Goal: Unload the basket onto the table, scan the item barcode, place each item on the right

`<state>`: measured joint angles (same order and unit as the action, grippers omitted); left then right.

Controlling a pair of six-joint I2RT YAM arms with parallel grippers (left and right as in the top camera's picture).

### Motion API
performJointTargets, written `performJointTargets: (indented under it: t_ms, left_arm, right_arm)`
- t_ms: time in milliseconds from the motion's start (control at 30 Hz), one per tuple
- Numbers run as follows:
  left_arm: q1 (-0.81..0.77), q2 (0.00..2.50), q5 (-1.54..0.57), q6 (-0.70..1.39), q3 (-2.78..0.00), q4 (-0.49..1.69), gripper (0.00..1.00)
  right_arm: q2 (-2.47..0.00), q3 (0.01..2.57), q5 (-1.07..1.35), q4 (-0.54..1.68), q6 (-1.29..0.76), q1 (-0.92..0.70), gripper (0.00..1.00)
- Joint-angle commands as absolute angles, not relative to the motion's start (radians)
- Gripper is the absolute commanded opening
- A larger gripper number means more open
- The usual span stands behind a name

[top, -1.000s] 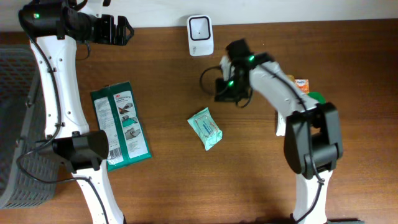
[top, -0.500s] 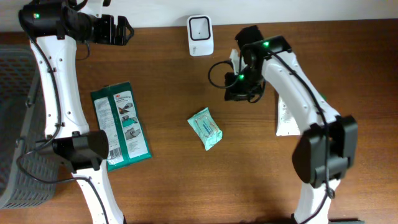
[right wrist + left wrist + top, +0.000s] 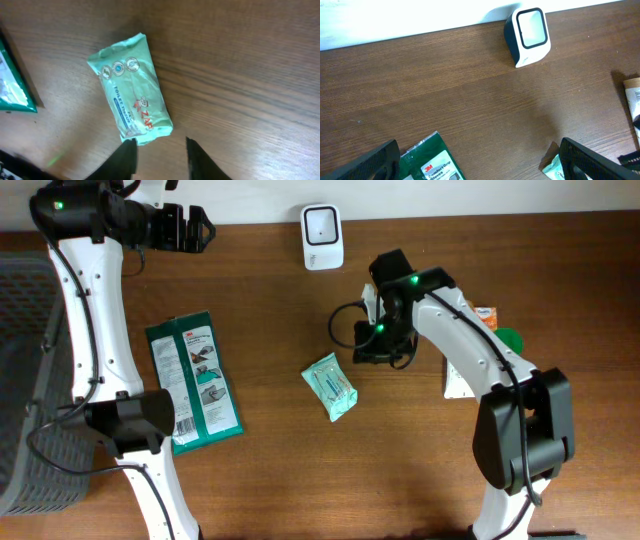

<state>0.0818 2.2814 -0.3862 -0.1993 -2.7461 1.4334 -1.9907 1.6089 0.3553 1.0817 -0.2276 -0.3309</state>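
The table (image 3: 270, 480) is dark brown wood, smooth, with fine grain and a low satin sheen. Just ahead of the right tool (image 3: 161, 152), whose fingers (image 3: 125, 160) look matt black, the tissue pack (image 3: 131, 88) is soft mint-green plastic film, glossy and crinkled at its sealed ends. Far ahead of the left tool (image 3: 480, 165), the scanner (image 3: 527, 35) is smooth white plastic with a glossy window. Beneath that tool, the green packet (image 3: 432, 167) is shiny printed packaging.
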Motion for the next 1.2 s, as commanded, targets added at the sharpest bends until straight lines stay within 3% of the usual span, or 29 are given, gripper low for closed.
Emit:
performJointTargets:
  t_ms: [0, 67, 267, 1167]
  left_arm:
    - [0.088, 2.271, -0.397, -0.215, -2.754, 1.434, 0.99]
    - [0.088, 2.271, -0.397, -0.215, -2.754, 1.434, 0.99]
    - [0.088, 2.271, -0.397, -0.215, -2.754, 1.434, 0.99]
    - [0.088, 2.271, -0.397, -0.215, -2.754, 1.434, 0.99]
  right_arm:
    - [-1.988, 1.549, 0.393, 1.045, -0.244, -0.336, 0.39]
    - [-1.988, 1.523, 0.397, 1.03, -0.244, -0.336, 0.5]
    - [-1.989, 1.467, 0.42, 0.962, -0.244, -0.336, 0.59]
    - [-2.053, 1.462, 0.453, 0.941, -0.244, -0.349, 0.6]
